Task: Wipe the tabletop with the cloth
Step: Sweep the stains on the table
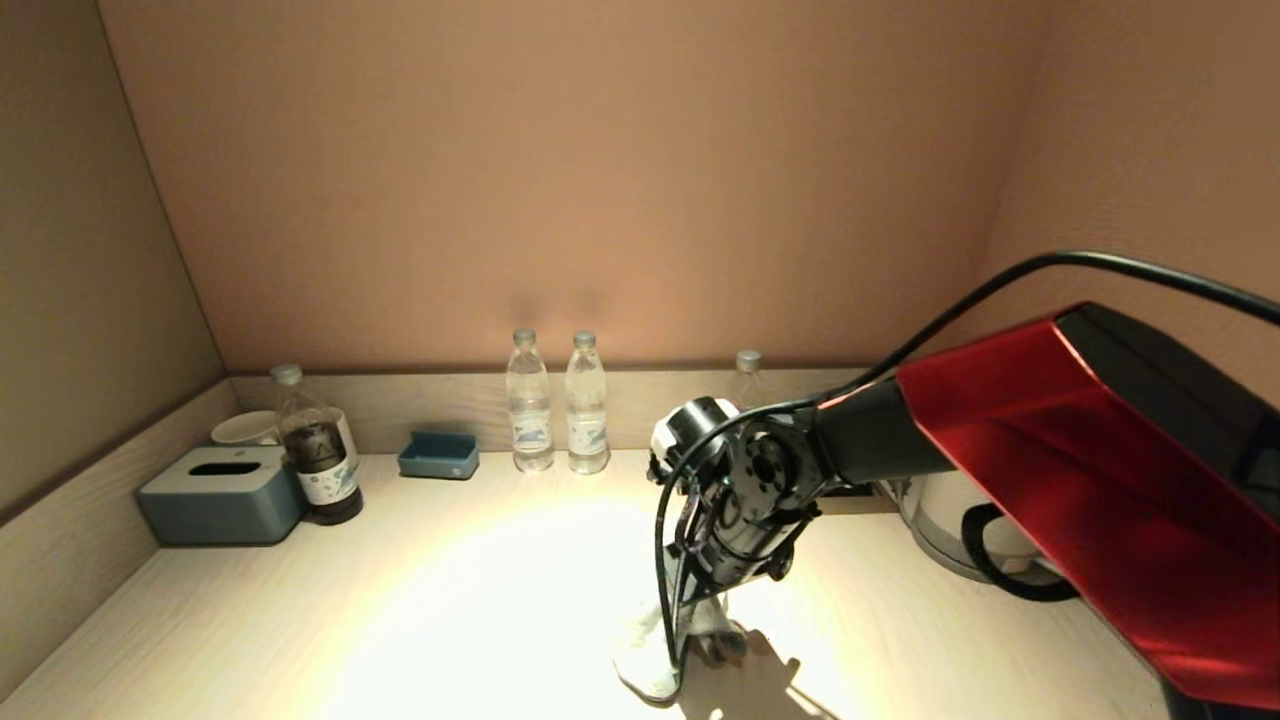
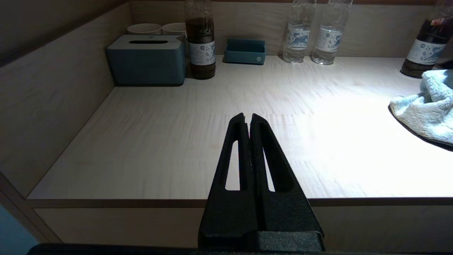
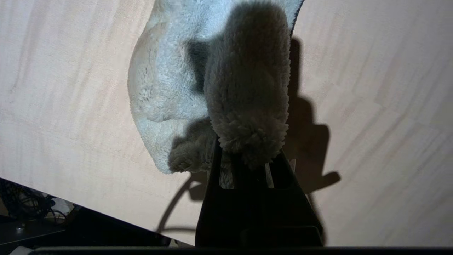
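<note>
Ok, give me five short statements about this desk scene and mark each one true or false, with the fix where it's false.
1. The right end effector is shut on the cloth. True.
2. The cloth is lifted clear of the tabletop. False: it lies on the wood near the front edge.
3. The left end effector grips a bottle. False: it is shut on nothing, hovering over the near left part of the desk.
4. Two clear water bottles stand side by side at the back wall. True.
5. The tissue box sits at the right end of the desk. False: it sits in the back left corner.
</note>
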You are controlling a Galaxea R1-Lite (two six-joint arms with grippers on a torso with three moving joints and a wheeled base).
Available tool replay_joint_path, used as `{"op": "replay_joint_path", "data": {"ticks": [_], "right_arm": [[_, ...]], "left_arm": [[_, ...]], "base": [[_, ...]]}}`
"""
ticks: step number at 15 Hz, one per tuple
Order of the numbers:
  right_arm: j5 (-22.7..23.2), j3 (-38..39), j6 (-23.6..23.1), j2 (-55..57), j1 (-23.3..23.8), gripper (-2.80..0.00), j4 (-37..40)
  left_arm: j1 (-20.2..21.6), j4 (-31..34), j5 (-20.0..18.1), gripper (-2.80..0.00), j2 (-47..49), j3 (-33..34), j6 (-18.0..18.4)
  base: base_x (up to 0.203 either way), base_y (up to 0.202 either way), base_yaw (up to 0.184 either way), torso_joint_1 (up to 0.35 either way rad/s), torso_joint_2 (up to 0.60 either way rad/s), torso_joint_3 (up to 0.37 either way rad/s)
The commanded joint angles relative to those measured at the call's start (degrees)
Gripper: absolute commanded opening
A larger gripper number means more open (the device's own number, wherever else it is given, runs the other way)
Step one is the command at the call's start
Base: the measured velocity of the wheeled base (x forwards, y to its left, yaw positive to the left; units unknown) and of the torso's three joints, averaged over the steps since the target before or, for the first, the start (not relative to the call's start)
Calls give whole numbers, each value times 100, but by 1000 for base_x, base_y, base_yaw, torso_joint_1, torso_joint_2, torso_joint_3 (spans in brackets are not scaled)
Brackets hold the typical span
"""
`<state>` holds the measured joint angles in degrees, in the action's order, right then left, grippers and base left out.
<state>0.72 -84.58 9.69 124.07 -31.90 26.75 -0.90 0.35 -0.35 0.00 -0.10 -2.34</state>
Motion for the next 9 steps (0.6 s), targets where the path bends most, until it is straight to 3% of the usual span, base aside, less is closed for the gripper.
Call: {"op": "replay_joint_path", "data": {"ticks": [1,9], "right_arm": [[-17,189,-23,-257,116,-280,-11],[-229,1036,-85,-734,812,-280,-35]], "left_arm": [[2,0,0,-280,0,10,-3],[2,0,0,-280,0,1,-3]], "base": [[0,0,0,0,0,0],[0,0,0,0,0,0]]}}
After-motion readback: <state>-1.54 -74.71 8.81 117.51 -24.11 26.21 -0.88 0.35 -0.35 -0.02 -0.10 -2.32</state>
